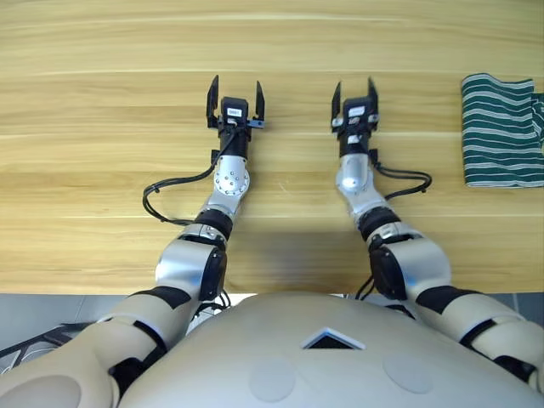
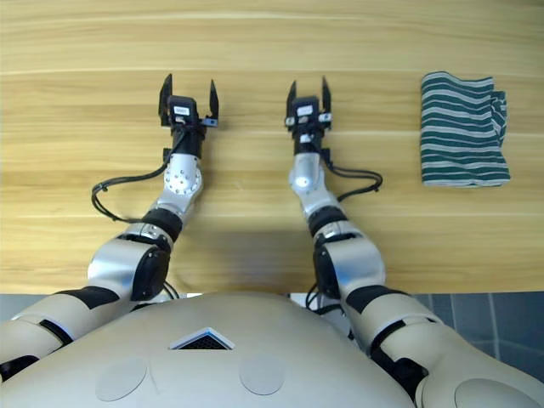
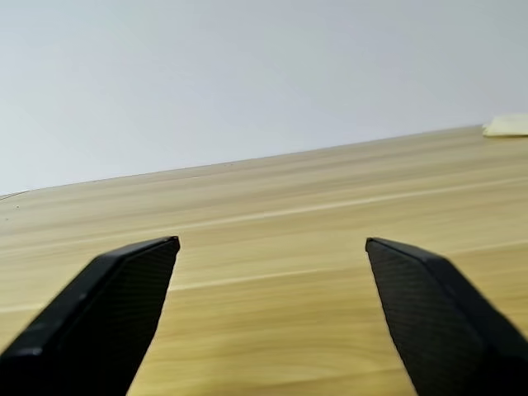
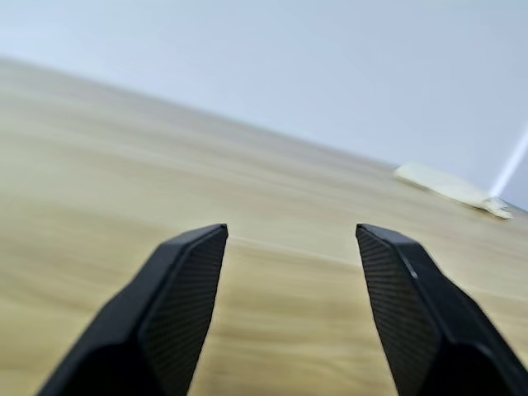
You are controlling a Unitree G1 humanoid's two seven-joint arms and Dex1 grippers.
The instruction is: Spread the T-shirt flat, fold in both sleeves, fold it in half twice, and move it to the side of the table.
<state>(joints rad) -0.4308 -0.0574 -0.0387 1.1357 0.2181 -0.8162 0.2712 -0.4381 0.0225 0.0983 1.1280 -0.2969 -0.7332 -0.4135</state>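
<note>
The T-shirt (image 2: 463, 128), dark green with white stripes, lies folded into a small rectangle at the right side of the wooden table (image 2: 255, 34). My left gripper (image 1: 235, 90) rests over the table's middle, open, nothing between its black fingers (image 3: 115, 313). My right gripper (image 1: 354, 92) sits a short way to its right, also open and empty, its fingers (image 4: 173, 305) spread. The shirt lies well to the right of the right gripper, apart from it.
Bare wood stretches across the far and left parts of the table. A pale flat object (image 4: 450, 186) lies at the table's far edge against a white wall. The table's near edge (image 2: 255, 291) runs just in front of my elbows.
</note>
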